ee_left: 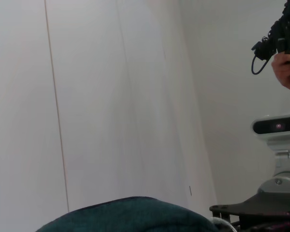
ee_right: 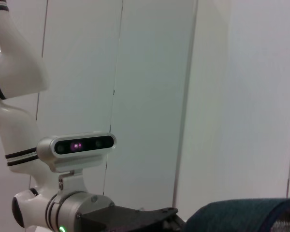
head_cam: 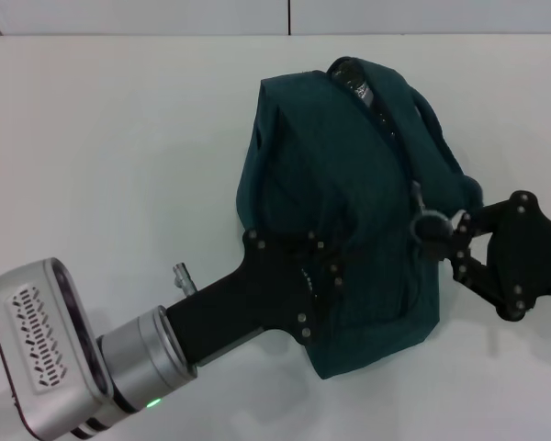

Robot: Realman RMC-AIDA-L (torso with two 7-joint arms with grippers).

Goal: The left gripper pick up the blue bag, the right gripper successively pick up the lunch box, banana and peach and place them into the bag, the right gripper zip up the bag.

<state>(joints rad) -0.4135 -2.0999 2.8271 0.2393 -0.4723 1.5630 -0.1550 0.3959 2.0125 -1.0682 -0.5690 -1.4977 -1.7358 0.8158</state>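
Nearest to the robot, the left gripper (head_cam: pixel 326 271) reaches in from the near left and its black fingers press into the near left side of the blue bag (head_cam: pixel 331 184); they seem to be clenched on a fold of the fabric, but the fingertips are sunk into the cloth, so I cannot tell this for sure. The bag sits on the white table (head_cam: pixel 101 147), a little right of the middle, and it looks almost closed, with a short gap at the far end of the zipper. On the right side, the right gripper (head_cam: pixel 438 230) is at the zipper line and looks to be closing on the metal ring pull (head_cam: pixel 457 220). The lunch box, banana and peach are not visible, probably inside. I judge the risks so: the pull can slip out of the fingers, or the soft bag can drag along with the zipper if the left hold is weak, and the fabric can jam in the teeth.
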